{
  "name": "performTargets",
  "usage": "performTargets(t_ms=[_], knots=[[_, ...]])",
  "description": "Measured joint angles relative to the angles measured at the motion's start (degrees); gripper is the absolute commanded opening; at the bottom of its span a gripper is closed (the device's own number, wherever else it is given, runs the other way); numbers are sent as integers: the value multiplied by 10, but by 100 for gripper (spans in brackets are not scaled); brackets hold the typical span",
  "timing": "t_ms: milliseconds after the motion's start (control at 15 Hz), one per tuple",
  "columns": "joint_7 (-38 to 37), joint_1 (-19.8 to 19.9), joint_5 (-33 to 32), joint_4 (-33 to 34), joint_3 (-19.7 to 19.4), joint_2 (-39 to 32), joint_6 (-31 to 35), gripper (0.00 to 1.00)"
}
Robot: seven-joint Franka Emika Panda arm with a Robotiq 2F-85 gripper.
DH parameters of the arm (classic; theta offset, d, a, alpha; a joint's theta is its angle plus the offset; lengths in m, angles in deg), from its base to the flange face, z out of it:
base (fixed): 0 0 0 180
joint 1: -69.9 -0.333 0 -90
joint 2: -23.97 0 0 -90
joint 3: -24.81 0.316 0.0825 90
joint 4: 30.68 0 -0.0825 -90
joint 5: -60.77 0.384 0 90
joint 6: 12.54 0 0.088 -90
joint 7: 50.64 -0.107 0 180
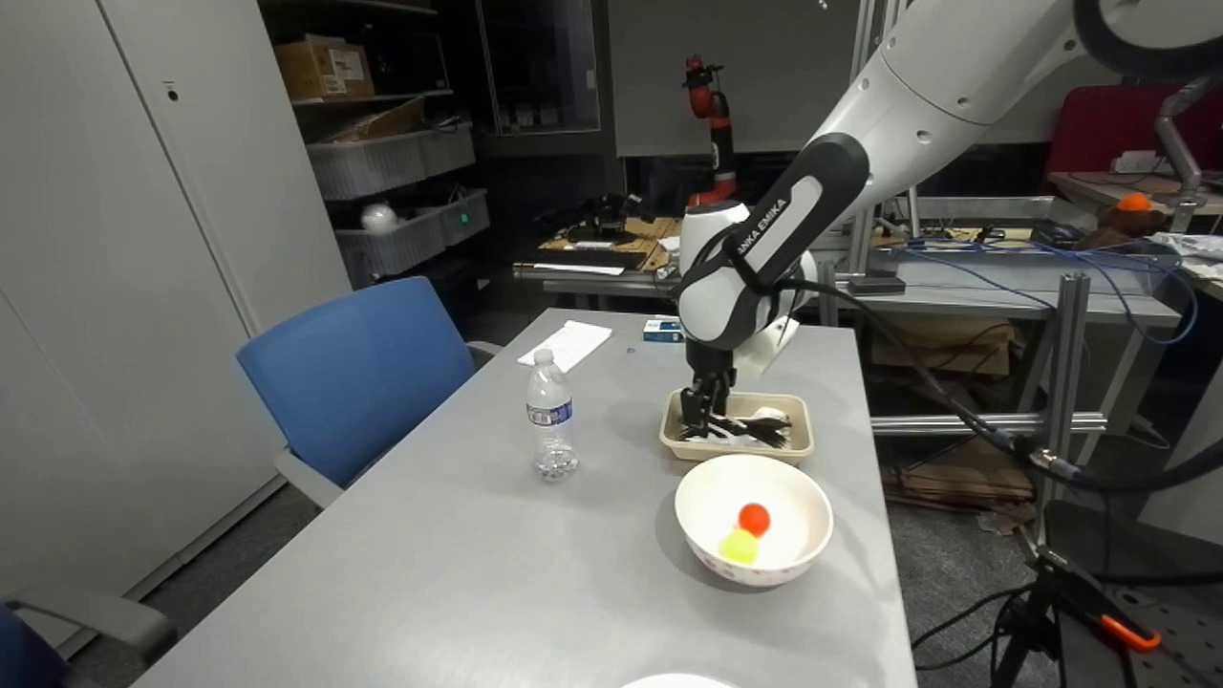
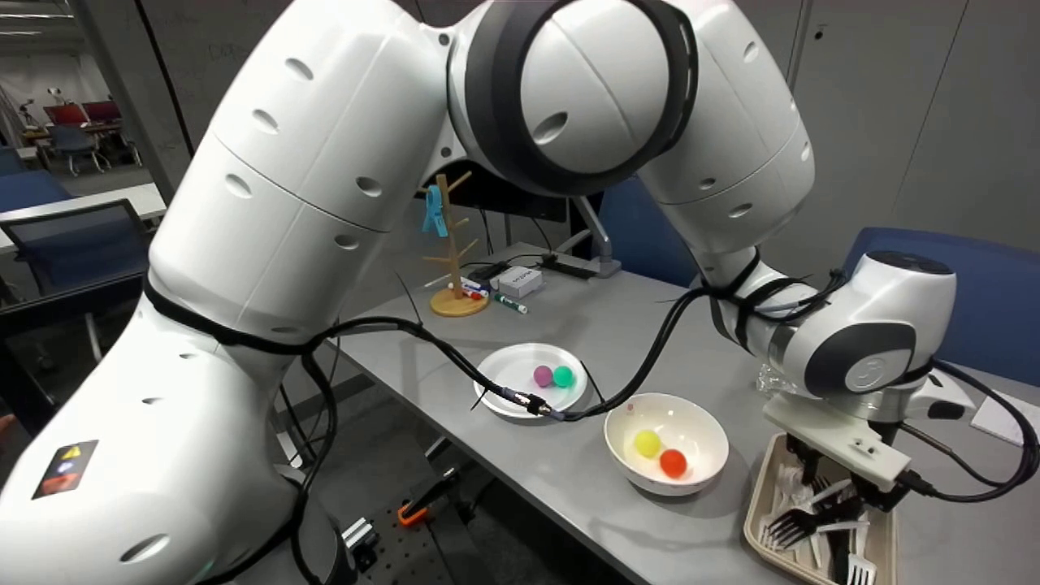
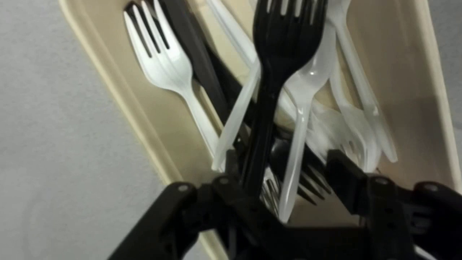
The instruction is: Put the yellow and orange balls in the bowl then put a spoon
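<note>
"Because the yellow ball and the orange ball lay in the bowl, I judged only the spoon was left."

"Where was it?"

"In the tray on the counter, head partly under a black fork, handle showing between the jaws of my end effector in the wrist view."

"Had you hold of it?"

"No; the jaws stood apart, nothing clamped. Whether one touched the fork, I couldn't tell."

"How did you expect it to handle?"

"It looked like thin white plastic, so I guessed light, slick and a bit springy. A hard squeeze might have cracked it; an off-centre pinch might have let it twist."

"Where did you want to grip it?"

"Along the handle, just below the head, keeping the fork outside the jaws."
</note>
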Motion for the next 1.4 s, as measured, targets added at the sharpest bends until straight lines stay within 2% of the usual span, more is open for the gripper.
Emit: performTargets(t_ms=[133, 333, 1067, 1400], knots=[[0, 0, 0, 5, 1, -2, 0, 18], [0, 0, 0, 10, 1, -3, 0, 0], [-7, 1, 0, 15, 1, -4, -1, 2], [-7, 0, 0, 2, 5, 33, -4, 2]])
